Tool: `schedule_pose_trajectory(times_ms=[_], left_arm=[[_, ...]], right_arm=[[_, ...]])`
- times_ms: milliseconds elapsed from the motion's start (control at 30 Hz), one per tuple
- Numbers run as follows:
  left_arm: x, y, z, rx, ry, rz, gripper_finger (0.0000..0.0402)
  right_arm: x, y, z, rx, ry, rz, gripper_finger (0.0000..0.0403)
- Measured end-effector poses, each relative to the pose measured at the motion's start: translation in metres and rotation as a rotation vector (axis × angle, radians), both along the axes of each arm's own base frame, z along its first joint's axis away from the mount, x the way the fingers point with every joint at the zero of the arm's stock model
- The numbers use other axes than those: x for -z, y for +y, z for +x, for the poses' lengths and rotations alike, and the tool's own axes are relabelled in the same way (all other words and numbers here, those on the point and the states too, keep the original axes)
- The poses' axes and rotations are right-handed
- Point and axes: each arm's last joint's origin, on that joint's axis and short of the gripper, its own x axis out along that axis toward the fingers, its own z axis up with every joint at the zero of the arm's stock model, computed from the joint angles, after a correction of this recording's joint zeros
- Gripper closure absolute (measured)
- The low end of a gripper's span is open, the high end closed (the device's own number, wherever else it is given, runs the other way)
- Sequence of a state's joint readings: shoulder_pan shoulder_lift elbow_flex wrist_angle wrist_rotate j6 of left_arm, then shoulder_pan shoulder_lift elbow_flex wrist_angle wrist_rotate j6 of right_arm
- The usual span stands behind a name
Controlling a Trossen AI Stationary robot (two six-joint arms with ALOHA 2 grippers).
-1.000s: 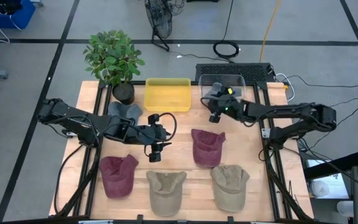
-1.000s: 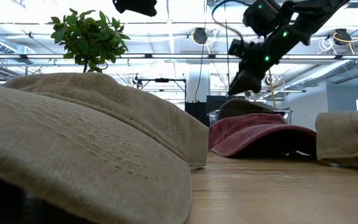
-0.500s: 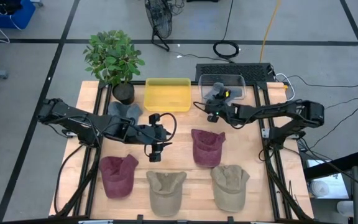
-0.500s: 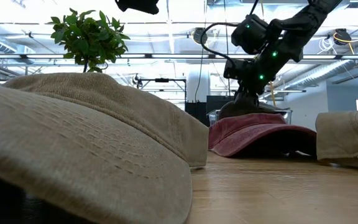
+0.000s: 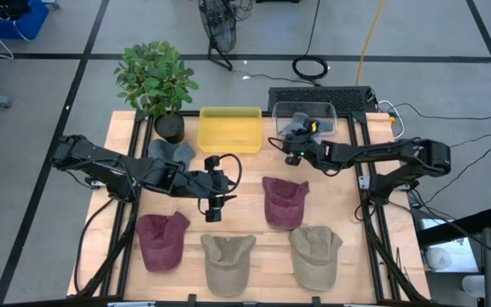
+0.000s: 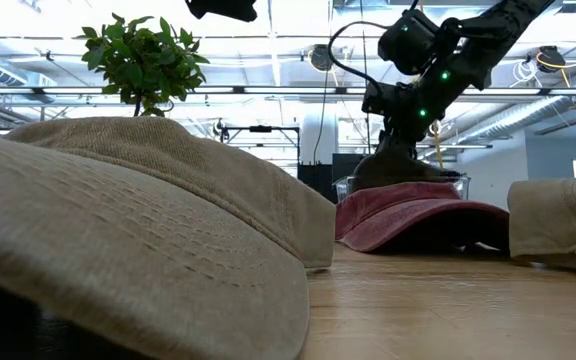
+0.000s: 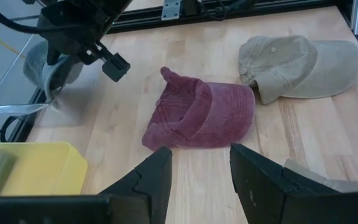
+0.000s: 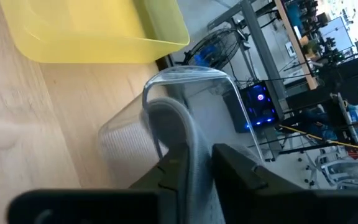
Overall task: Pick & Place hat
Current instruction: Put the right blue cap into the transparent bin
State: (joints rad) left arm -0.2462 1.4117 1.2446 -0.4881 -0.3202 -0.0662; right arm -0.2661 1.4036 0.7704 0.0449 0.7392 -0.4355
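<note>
A grey hat [image 5: 299, 126] lies in the clear bin [image 5: 324, 108] at the table's far edge, and my right gripper [image 5: 295, 147] is shut on it at the bin's near left corner. My left gripper [image 5: 214, 205] hangs open above the table's middle, touching nothing. In the left wrist view, a maroon hat [image 7: 201, 115] lies on the wood ahead of its fingers. Lying flat on the table are a second grey hat [image 5: 170, 152] by the plant, another maroon hat [image 5: 162, 240] and two tan hats [image 5: 228, 260] [image 5: 315, 254]. My right gripper pinches a narrow grey edge of the hat [image 8: 192, 146] between its two fingers [image 8: 236, 167]. The fingers come slanting down from the table's right side. The band arches up out of the clear bin [image 8: 185, 78], and the rest of the hat lies inside.
A yellow bin [image 5: 228, 128] stands left of the clear bin. A potted plant [image 5: 156, 81] stands at the far left corner. Bare wood shows between the hats around the table's middle. Black rails [image 5: 366, 183] run along the table's sides.
My right gripper has come down toward the clear bin and a little toward the table's left and far edges, ending at the grey hat in the bin.
</note>
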Motion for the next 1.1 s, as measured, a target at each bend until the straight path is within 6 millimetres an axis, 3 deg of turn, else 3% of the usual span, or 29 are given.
schedule_pose_trajectory(times_ms=[167, 433, 633, 867, 1100], left_arm=[[0.0, 0.0, 0.0, -0.002, 0.0, -0.002, 0.0236], [0.0, 0.0, 0.0, -0.002, 0.001, -0.002, 0.0236], [0.0, 0.0, 0.0, -0.002, 0.002, -0.002, 0.0236], [0.0, 0.0, 0.0, -0.007, 0.003, -0.008, 0.0236], [0.0, 0.0, 0.0, -0.01, 0.002, -0.012, 0.0236]], right_arm=[[-0.001, 0.0, -0.001, 0.015, 0.012, -0.02, 0.0393], [-0.005, 0.0, -0.004, 0.03, 0.025, -0.04, 0.0391], [-0.021, 0.003, -0.011, 0.048, -0.045, -0.064, 0.0393], [-0.041, 0.013, -0.035, 0.043, -0.197, -0.076, 0.0396], [-0.018, 0.018, -0.069, -0.004, -0.318, -0.089, 0.0396]])
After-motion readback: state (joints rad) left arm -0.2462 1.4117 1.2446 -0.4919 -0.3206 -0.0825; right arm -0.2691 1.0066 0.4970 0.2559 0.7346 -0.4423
